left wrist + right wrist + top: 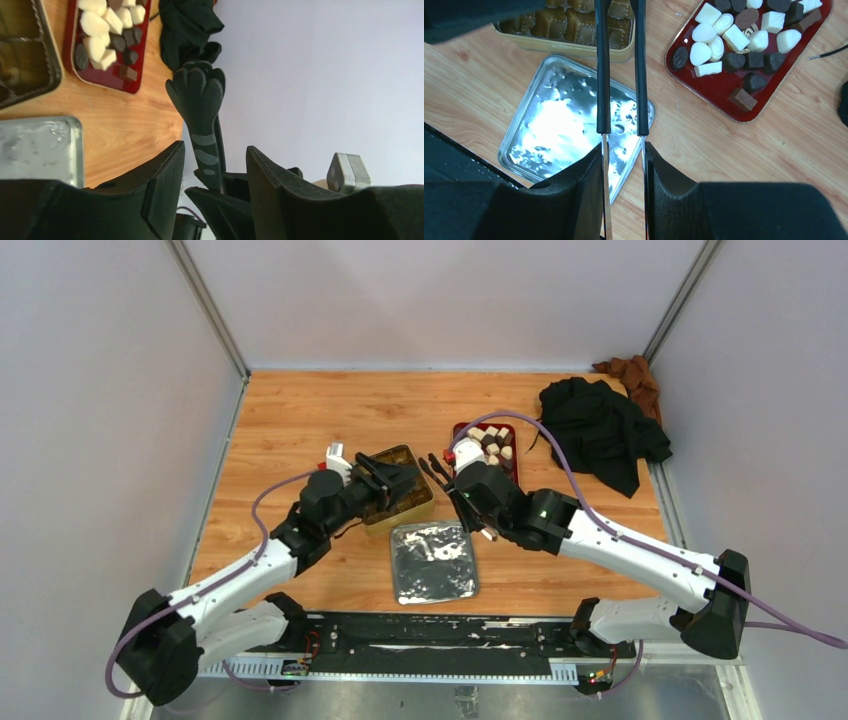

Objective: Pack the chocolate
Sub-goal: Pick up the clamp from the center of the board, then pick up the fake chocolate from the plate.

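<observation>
The chocolate (734, 37), cream-white and dark brown chunks, lies in a red tray (724, 107) at the upper right of the right wrist view. It also shows in the top view (490, 445) and the left wrist view (102, 30). My right gripper (623, 150) is shut on black-tipped metal tongs (602, 75). The tongs point past a silver lid towards the gold tin (569, 27), and their tips are empty between the tin and the tray (435, 468). My left gripper (214, 150) is open and empty over the gold tin (420, 510), facing the tongs (200, 100).
A silver lid (433, 562) lies flat in front of the tin, near the table's front edge. A black cloth (600, 425) and a brown cloth (630, 375) lie at the back right. Grey walls enclose the table on three sides.
</observation>
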Controlling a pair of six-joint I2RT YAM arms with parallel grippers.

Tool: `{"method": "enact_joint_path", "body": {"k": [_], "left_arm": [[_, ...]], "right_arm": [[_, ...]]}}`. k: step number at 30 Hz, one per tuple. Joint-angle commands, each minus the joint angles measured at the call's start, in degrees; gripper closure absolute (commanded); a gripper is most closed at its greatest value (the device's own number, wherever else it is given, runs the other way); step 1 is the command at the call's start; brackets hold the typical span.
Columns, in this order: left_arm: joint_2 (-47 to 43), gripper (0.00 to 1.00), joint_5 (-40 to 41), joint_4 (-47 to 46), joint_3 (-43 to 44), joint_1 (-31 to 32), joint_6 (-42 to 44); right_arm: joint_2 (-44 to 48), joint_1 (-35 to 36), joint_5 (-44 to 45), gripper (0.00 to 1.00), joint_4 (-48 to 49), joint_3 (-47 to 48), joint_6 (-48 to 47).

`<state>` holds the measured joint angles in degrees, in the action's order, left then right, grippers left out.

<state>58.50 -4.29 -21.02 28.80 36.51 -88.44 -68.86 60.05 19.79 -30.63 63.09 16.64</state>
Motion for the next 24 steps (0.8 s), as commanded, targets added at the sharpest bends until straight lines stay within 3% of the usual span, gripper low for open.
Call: {"method": "enact_joint_path", "body": {"k": [1,10,16,24], "left_arm": [[-6.98,0.44,5.71,12.89,1.81,-1.38,11.93],[-16.60,0.29,23.12,42.85,17.47,-1.69,44.77],[-15.54,0.24,27.94,50.25,25.42,-1.92,61.72],[-14.33,0.15,35.69,53.93,31.51,-1.91,77.46]], "right_arm": [[0.39,-1.16,1.29,0.65,-3.08,0.40,-0.42],[-1.49,-5.00,-0.89,0.65,-6.93,0.16,-0.91],[-2.12,-9.14,-3.61,0.65,-8.35,-0.83,-0.67],[-2.94,-13.97,-5.03,0.64,-12.07,-1.90,-1.08]]}}
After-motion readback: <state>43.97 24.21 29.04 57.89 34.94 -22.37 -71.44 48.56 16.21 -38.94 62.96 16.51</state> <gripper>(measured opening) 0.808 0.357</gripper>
